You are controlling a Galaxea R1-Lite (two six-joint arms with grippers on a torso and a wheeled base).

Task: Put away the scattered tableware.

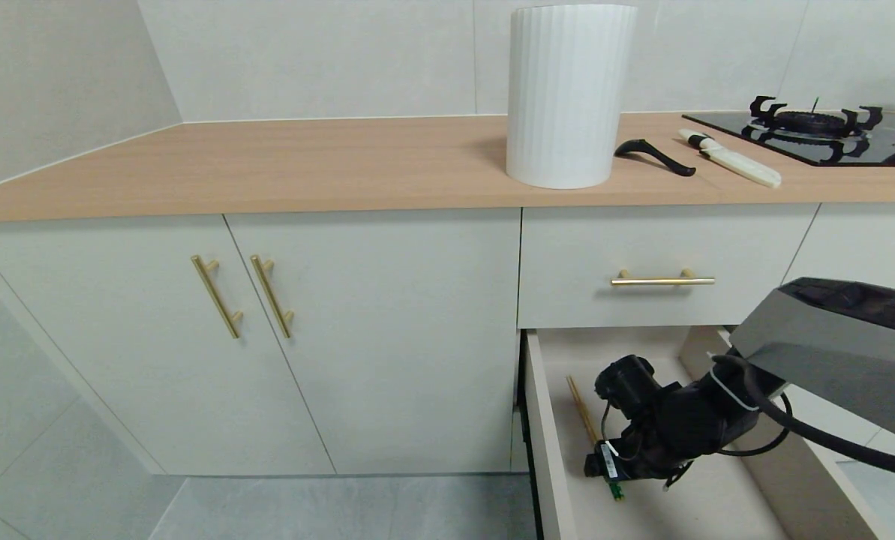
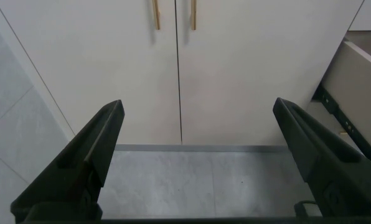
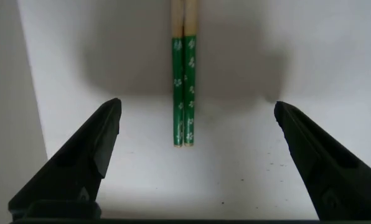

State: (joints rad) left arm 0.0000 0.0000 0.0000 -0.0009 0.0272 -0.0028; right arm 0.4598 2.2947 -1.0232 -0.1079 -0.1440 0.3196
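Task judged as partly done.

In the open drawer point(image 1: 546, 450), below the bench point(image 1: 304, 161): a pair of chopsticks point(image 3: 184, 81), lying flat and side by side on the drawer floor, near the drawer wall at the robot's left. Touched by nothing, so probably already put away.

Right jaws: open wide and empty, inside the drawer just above the green ends of the chopsticks, one jaw to each side and apart from them.

Left jaws: also open and empty, held low before the cabinet doors point(image 2: 179, 62), near the floor.

Not yet stored, as far as visible: a white knife point(image 1: 732, 159) and a black curved utensil point(image 1: 653, 155). Both lying on the bench, near each other, between a tall white ribbed container point(image 1: 569, 94) and the stove point(image 1: 815, 135). Kind of the black utensil: cannot tell.

So, by judgement, two more pieces to bring down into the drawer, and after that the drawer to push shut.

About writing: no readable brand, label or text on any of these things. Only small white flower marks on the green part of the chopsticks, a pattern and not letters.
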